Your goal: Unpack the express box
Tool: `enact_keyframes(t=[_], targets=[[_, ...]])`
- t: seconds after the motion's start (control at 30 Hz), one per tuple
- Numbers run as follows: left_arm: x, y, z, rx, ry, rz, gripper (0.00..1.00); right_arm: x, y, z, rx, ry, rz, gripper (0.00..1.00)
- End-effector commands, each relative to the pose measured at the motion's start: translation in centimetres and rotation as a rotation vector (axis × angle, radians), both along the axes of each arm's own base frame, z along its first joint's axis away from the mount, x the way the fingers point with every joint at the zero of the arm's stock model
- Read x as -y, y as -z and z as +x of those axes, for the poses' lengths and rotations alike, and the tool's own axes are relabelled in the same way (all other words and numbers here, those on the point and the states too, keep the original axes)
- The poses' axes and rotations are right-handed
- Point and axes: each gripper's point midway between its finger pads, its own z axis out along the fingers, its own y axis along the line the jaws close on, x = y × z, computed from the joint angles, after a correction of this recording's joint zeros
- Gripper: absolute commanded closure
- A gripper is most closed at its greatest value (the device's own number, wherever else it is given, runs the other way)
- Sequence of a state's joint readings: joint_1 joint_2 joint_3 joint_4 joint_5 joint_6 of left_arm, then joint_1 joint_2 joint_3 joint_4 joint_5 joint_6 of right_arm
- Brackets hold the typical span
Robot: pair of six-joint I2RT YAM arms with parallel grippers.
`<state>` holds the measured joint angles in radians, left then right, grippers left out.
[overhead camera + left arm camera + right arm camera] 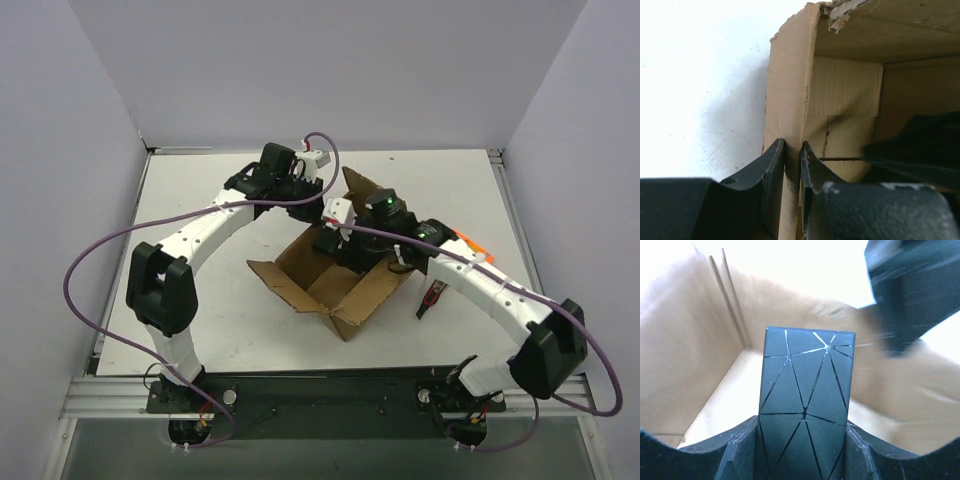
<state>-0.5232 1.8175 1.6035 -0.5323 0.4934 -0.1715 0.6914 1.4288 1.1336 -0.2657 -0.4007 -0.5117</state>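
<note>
Two arms are busy at one brown corrugated cardboard express box. It stands about in the middle of the white table, turned cornerwise, between both arms.

On the left, the left gripper is clenched on the upper edge of one box wall. One black finger is outside and one inside, with the cardboard pinched between them. I judge that it steadies the box.

The box is already open. Its flaps are folded outward: the near ones lie low toward the table and a far one stands up. The cardboard looks used, with a torn, ragged edge on one flap and a crack line in the inner wall. I think it will bend if pulled hard.

Going right, the right gripper is down inside the box. Its jaws grasp a dark rectangular pack with thin silver lines like cracked glass, both fingers against its sides.

So the opening seems done and the taking out is halfway: the pack is gripped but not yet above the rim. Whether more lies under it, I cannot tell.

At the far right a small orange packet lies on the table beside the right arm.
</note>
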Motion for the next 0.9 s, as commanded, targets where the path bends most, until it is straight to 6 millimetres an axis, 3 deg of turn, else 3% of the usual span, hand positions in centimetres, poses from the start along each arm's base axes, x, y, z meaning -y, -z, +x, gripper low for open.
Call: enact_keyframes(t=[0.0, 0.3, 0.43, 0.47, 0.53, 0.57, 0.73, 0.83, 0.87], targets=[[-0.6, -2.0, 1.4, 0.041, -0.03, -0.02, 1.0, 0.0, -8.6, -0.3, 0.141, -0.049, 0.154, 1.0], [-2.7, -3.5, 2.5, 0.083, -0.093, 0.004, 1.0, 0.7, -18.1, 0.5, 0.259, 0.052, 0.333, 1.0], [-3.8, -5.4, 3.4, 0.128, -0.124, -0.002, 1.0, 0.6, -23.8, 2.5, 0.355, 0.145, 0.475, 1.0], [-4.1, -5.6, 3.5, 0.136, -0.129, 0.004, 1.0, 0.9, -26.2, 2.9, 0.393, 0.169, 0.519, 1.0], [-4.5, -6.1, 3.8, 0.155, -0.138, 0.007, 1.0, 1.3, -28.3, 5.1, 0.394, 0.261, 0.597, 1.0], [-4.7, -6.4, 3.9, 0.165, -0.14, 0.012, 1.0, 1.6, -31.1, 5.4, 0.424, 0.277, 0.655, 1.0], [-5.8, -6.9, 4.3, 0.193, -0.169, 0.033, 1.0, 3.2, -34.6, 8.8, 0.522, 0.41, 0.709, 1.0], [-7.0, -7.4, 4.5, 0.209, -0.193, 0.049, 1.0, 5.9, -34.8, 10.6, 0.624, 0.54, 0.666, 1.0], [-7.7, -7.3, 4.7, 0.214, -0.214, 0.072, 1.0, 8.2, -34.3, 11.8, 0.658, 0.662, 0.644, 1.0]])
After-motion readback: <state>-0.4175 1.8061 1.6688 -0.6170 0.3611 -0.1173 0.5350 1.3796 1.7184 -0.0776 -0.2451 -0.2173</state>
